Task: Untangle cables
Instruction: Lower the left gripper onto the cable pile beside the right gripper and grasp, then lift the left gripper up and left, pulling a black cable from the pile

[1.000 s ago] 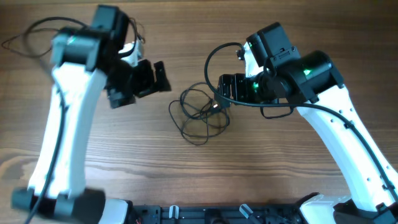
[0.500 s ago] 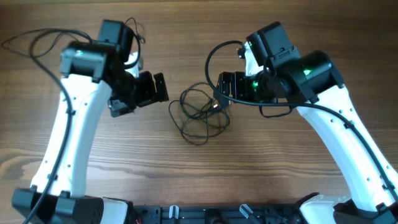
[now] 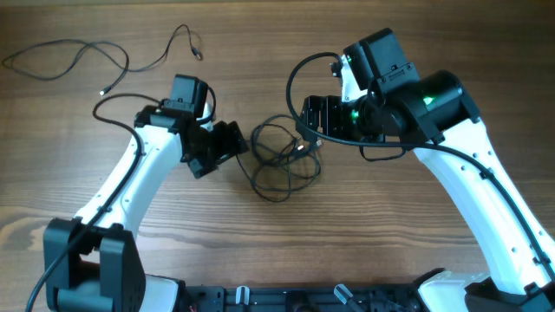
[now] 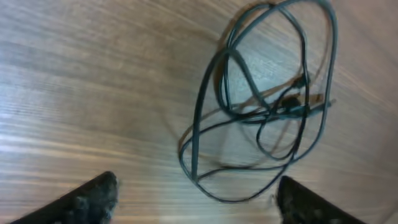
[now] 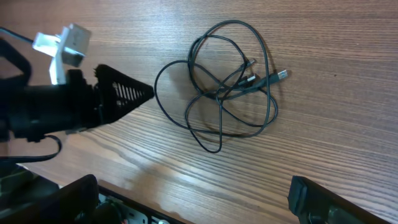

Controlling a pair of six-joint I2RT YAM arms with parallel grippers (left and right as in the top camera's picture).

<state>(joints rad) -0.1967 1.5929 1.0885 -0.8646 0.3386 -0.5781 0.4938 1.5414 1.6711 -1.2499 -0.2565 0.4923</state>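
Brown wood-grain table [image 3: 364, 251]: the work surface. My left claw [image 4: 199, 202] and my right claw [image 5: 193, 205] both stand open and empty, flanking the tangle of thin grey-black cables [image 3: 282, 160] at table centre, not yet pulled apart. A loose thin dark cable [image 3: 82, 49] lies well apart at far left, seemingly freed. Most of the work is left.
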